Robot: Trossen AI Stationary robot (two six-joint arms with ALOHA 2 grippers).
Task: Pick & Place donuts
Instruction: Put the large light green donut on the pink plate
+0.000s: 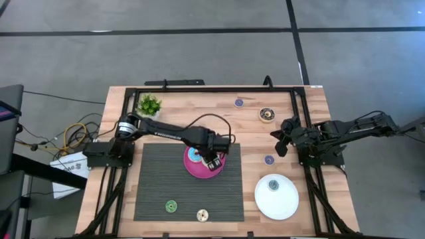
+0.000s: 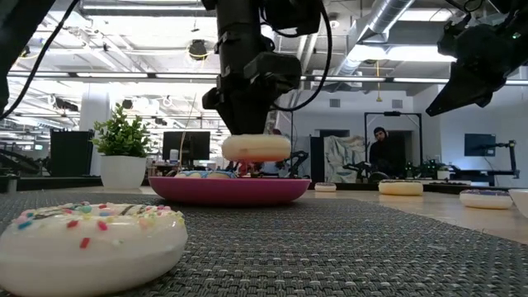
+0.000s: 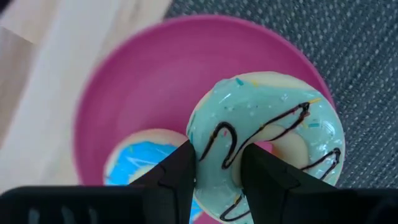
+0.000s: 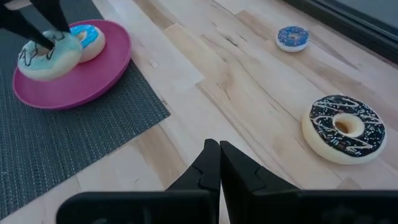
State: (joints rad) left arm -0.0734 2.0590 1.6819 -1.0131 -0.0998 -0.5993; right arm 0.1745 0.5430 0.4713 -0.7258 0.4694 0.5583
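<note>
My left gripper hangs over the pink plate, shut on a mint-iced donut with chocolate drizzle. In the low view this donut floats just above the plate. A blue-iced donut lies flat on the plate beside it. My right gripper is shut and holds nothing; it hovers above the wood near the table's right edge. A chocolate donut and a purple one lie flat on the wood ahead of it. My left gripper pinches one side of the mint donut's ring. One finger appears to reach into the hole, and the other sits on the outer rim. The fingers come from above, pointing down. The donut is lifted clear of the plate and lies about level.
A white plate with one donut on it sits at the near right. A green donut and a cream donut lie on the grey mat's near edge. Another purple donut lies on the wood. A potted plant stands at the far left.
</note>
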